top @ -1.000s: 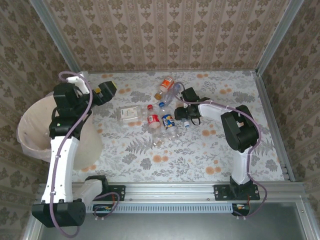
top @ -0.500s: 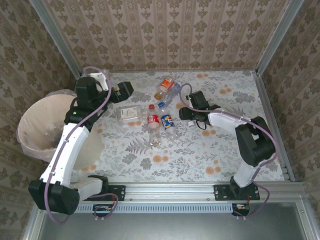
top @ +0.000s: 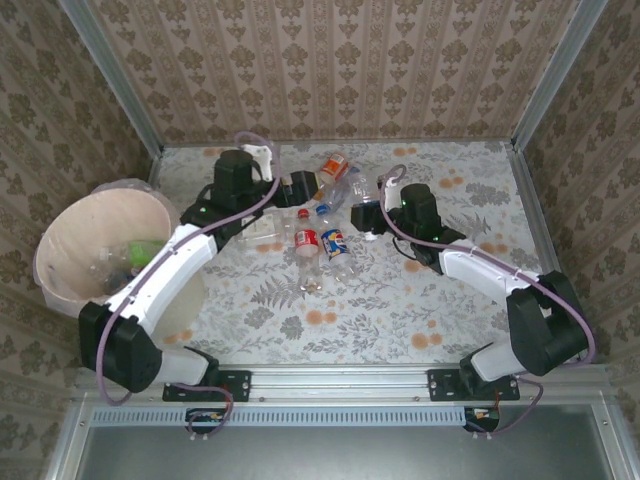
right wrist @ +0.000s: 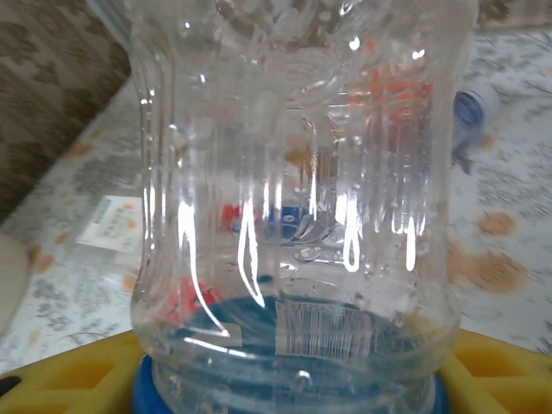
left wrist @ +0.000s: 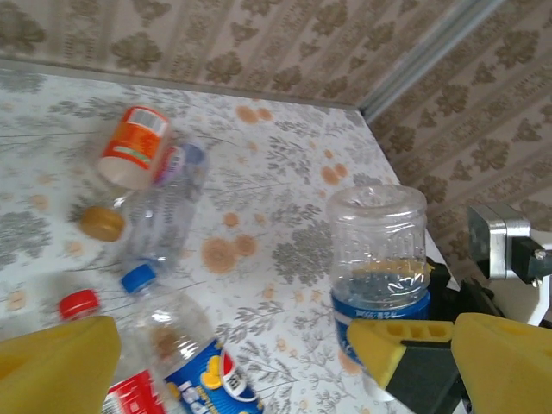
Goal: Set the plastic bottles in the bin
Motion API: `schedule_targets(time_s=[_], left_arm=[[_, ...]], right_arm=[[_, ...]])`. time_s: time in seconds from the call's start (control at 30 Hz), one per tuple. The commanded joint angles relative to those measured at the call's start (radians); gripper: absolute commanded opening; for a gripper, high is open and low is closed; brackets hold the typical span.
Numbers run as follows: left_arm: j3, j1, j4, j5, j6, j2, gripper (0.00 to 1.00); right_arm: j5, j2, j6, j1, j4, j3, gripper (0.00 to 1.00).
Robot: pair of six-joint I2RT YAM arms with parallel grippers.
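I watched the left arm (top: pixel 170 265) stretch in a long bow from its base at the near left, past the bin, to the far middle of the worktop (top: pixel 430 300). The left pincer (top: pixel 308 186) stood with its fingers wide apart, holding nothing, high above the loose plastic bottles.

The right arm (top: pixel 480 270) was bent at the elbow near the right side and reached leftward. The right pincer (top: pixel 366 218) was clamped on a clear blue-labelled bottle (right wrist: pixel 293 172), held upside down, with yellow fingers (right wrist: pixel 60 379) pressed to either side of the blue band.

The pale pink bin (top: pixel 85 225), lined with a thin clear bag, sat at the left edge, well apart from both pincers. Inside lay something green (top: pixel 140 250) and a few clear bottles I couldn't count.

On the worktop between the pincers lay a flattened clear bottle (top: pixel 262 228), a Pepsi bottle (left wrist: pixel 203 371) touching a red-labelled bottle (top: pixel 307 238), and farther back an orange-labelled bottle (left wrist: pixel 134 155).
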Motion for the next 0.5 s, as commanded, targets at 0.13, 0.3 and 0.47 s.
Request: schedule_targets(time_s=[0.13,0.3,0.47], left_arm=[[0.071,-0.079,0.158,0.051,-0.055,0.123,1.0],[0.114,-0.112,0.195,0.092,-0.092,0.209,1.0],[0.155,-0.124,0.205,0.097,-0.081,0.259,1.0]], right_arm=[[-0.134,-0.021,0.094,0.012,0.179,-0.014,0.54],[-0.198,-0.011,0.106,0.021,0.215,-0.007,0.54],[-0.217,-0.019,0.095,0.031,0.214,-0.006,0.54]])
